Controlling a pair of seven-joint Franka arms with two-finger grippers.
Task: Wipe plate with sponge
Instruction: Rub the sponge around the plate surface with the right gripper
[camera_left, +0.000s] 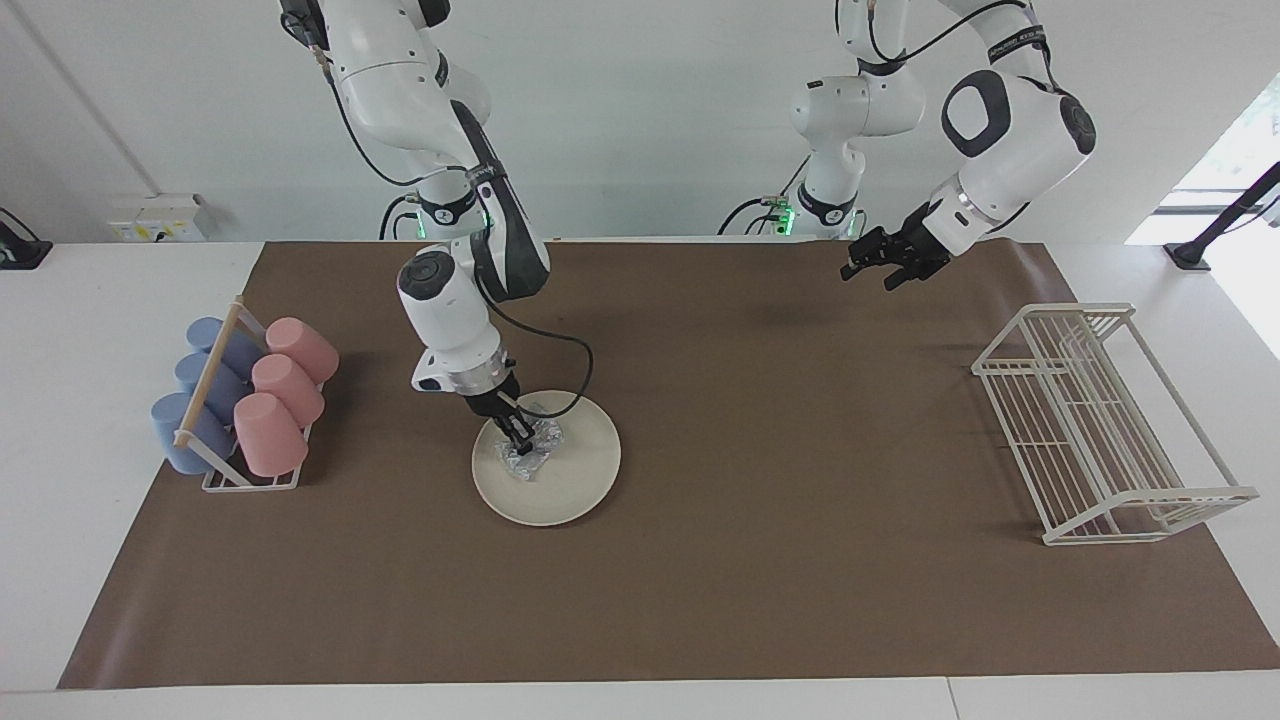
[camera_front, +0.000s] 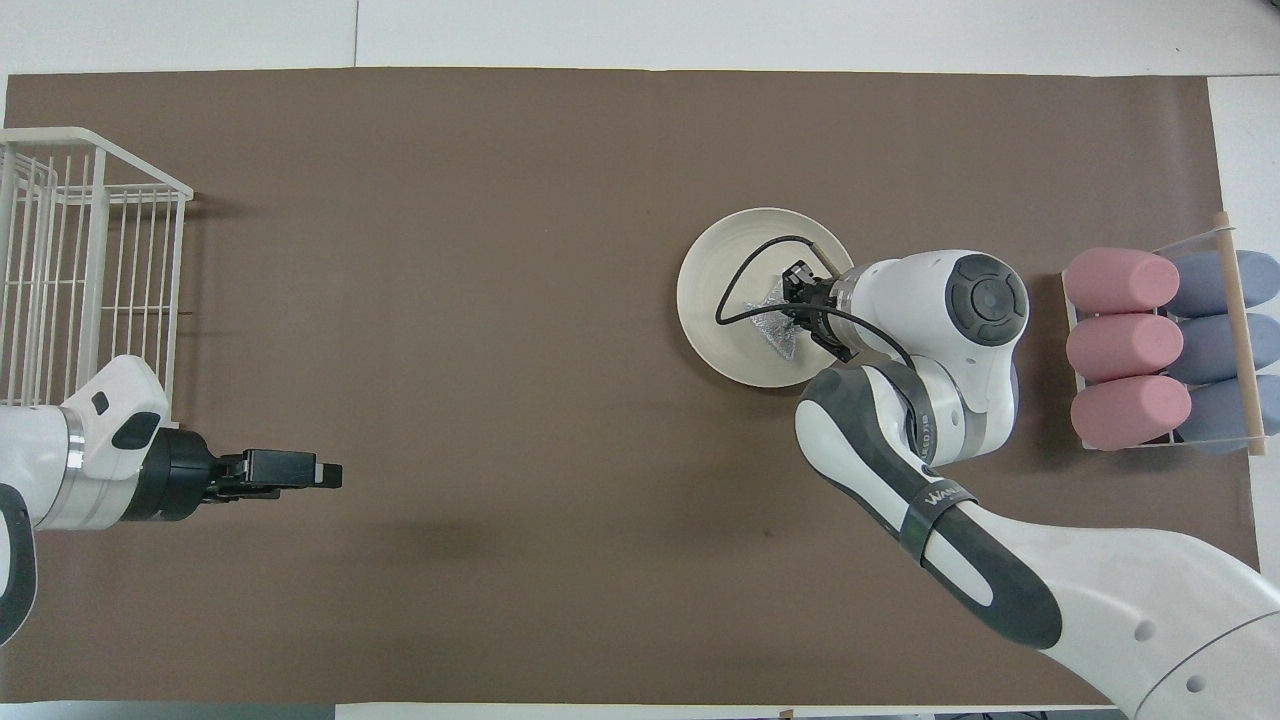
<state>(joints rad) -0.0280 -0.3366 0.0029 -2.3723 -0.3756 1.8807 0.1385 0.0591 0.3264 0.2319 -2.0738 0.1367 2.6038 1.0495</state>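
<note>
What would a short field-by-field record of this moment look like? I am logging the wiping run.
plate: flat on the brown mat, mid-table
sponge: on the plate, pinched by the right gripper
right gripper: shut on the sponge, pressing it to the plate
left gripper: open, holding nothing, moving over the mat near the wire rack
wire rack: at the left arm's end
cup rack: pink and blue cups, at the right arm's end

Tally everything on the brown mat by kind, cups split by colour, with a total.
Pink cups: 3
Blue cups: 3
Cup holder: 1
Plate: 1
Sponge: 1
Wire rack: 1
Total: 10
</note>
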